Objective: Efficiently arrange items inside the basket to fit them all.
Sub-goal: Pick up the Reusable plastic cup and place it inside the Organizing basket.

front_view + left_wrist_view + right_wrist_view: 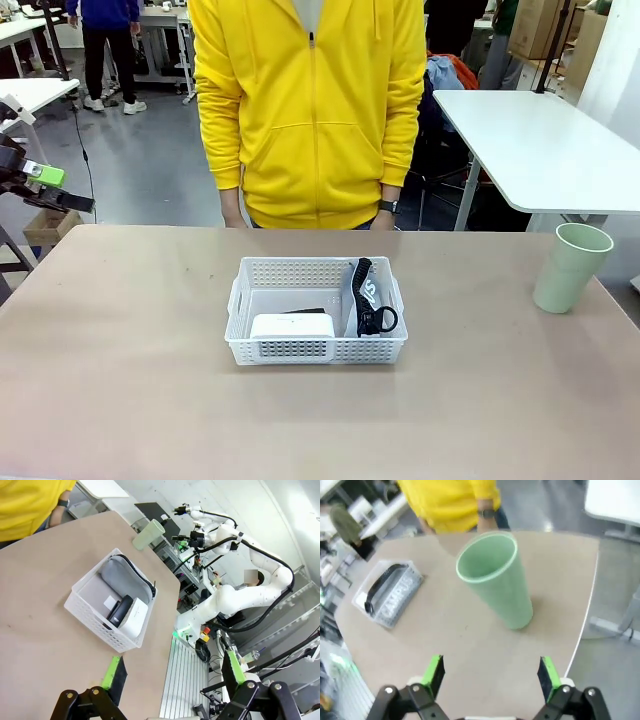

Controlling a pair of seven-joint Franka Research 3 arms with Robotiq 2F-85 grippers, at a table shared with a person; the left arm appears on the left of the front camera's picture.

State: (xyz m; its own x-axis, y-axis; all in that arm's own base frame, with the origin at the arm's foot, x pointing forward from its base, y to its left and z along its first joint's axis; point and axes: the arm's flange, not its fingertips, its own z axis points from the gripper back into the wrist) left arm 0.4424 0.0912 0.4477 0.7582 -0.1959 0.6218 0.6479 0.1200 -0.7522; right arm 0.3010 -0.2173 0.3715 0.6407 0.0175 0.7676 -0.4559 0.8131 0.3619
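A: Where's the pale green cup [570, 268]?
B: Upright near the right edge of the table [120, 350], well apart from the basket [300, 268]. It stands just ahead of the right gripper [491, 672], whose fingers are spread, nothing between them.
A: And the basket?
B: Mid-table. The grey pouch [365, 290] stands on edge along its right wall, with the white device [292, 327] front-left and the dark stapler [120, 611] just beside it. The left gripper [172, 672] hangs off to the left, well away, also spread and empty.
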